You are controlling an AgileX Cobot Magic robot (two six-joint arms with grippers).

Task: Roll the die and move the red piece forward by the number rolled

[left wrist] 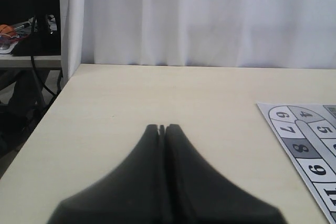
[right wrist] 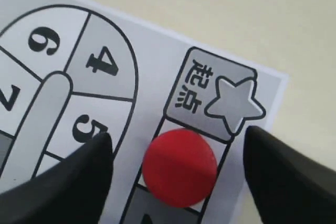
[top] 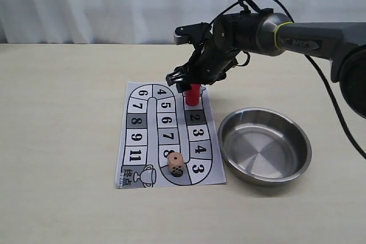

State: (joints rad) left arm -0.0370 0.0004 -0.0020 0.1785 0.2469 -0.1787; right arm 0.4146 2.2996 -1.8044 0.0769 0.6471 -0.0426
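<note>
board [top: 136,137]: its near edge with the trophy square lies closest in the exterior view. The left wrist view cuts it off, showing only one corner.
die [top: 175,163]: rests on the board's near end, covering a square between the 8 and a 3. The pips on top are too small to count.
bowl [top: 240,164]: steel, just beside the board, with no gap showing.
red piece [top: 193,94]: upright on the square between the star square and the 2. Its number is hidden, and its top is masked by the arm in the exterior view.
right gripper [right wrist: 176,145]: jaws spread, one finger on each side of the red piece [right wrist: 180,166], with gaps showing on both sides.
left gripper [left wrist: 163,128]: fingertips pressed together on nothing, over the bare table [left wrist: 157,93]. It is outside the exterior view.
</note>
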